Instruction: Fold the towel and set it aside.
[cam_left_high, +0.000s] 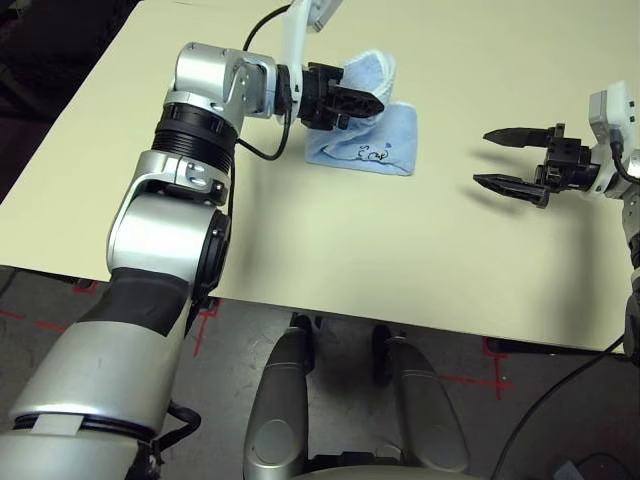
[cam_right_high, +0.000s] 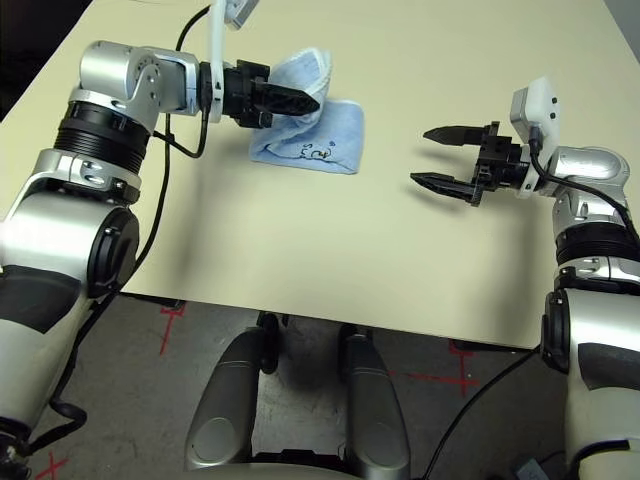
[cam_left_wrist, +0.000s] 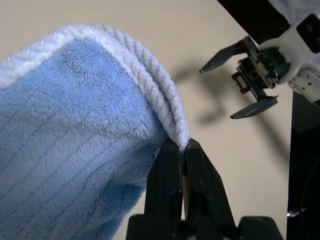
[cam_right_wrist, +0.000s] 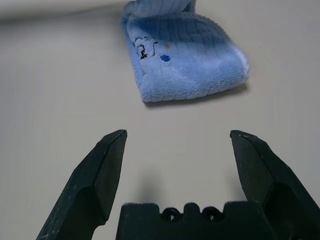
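On a cream table (cam_left_high: 330, 250), the left gripper (cam_left_wrist: 182, 150) pinched the light-blue terry towel's (cam_left_high: 372, 140) white hem while the right gripper (cam_right_high: 437, 157) hovered apart, fingers spread.

Bright even overhead light, soft shadows on table (cam_left_high: 330, 250), pics sharp

The left middle part of the small light-blue terry towel with a white stitched hem (cam_left_high: 368, 128) is hidden behind the left gripper (cam_left_high: 372, 101) and its black wrist. Small embroidered marks (cam_left_high: 371, 154) near the towel's front edge are too small to read. In the left wrist view the towel runs off the picture's edge, so its full shape is lost. In the right wrist view the towel's lifted part is cut off, possibly where the left gripper holds it.
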